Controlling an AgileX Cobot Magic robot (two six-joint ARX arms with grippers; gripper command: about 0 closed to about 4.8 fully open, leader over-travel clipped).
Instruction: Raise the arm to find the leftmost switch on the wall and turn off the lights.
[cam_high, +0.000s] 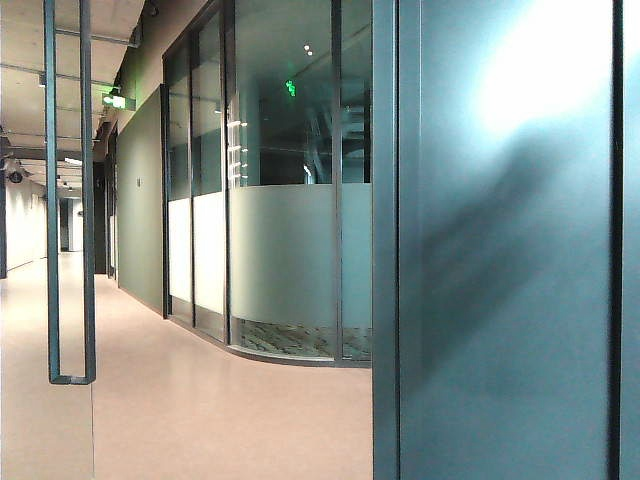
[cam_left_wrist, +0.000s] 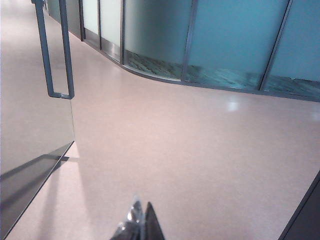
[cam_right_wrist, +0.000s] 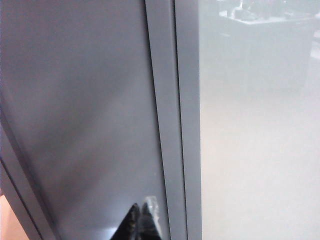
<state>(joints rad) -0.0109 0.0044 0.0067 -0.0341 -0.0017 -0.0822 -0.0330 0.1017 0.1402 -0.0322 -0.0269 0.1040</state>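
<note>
No switch shows in any view; it is out of view. In the exterior view neither arm nor gripper appears, only a dark grey wall panel (cam_high: 510, 260) close on the right with a blurred shadow on it. My left gripper (cam_left_wrist: 141, 207) is shut with nothing between its fingertips, pointing out over the pale floor (cam_left_wrist: 190, 150). My right gripper (cam_right_wrist: 141, 207) is also shut and empty, its tips close to a grey wall panel (cam_right_wrist: 80, 110) beside a vertical metal frame (cam_right_wrist: 172, 115) and frosted glass (cam_right_wrist: 260, 150).
A glass door with a long dark handle (cam_high: 70, 200) stands at the left, also seen as the handle (cam_left_wrist: 56, 50) in the left wrist view. A curved glass partition (cam_high: 285, 250) with frosted lower panes runs along the corridor. A green exit sign (cam_high: 116, 99) hangs far back.
</note>
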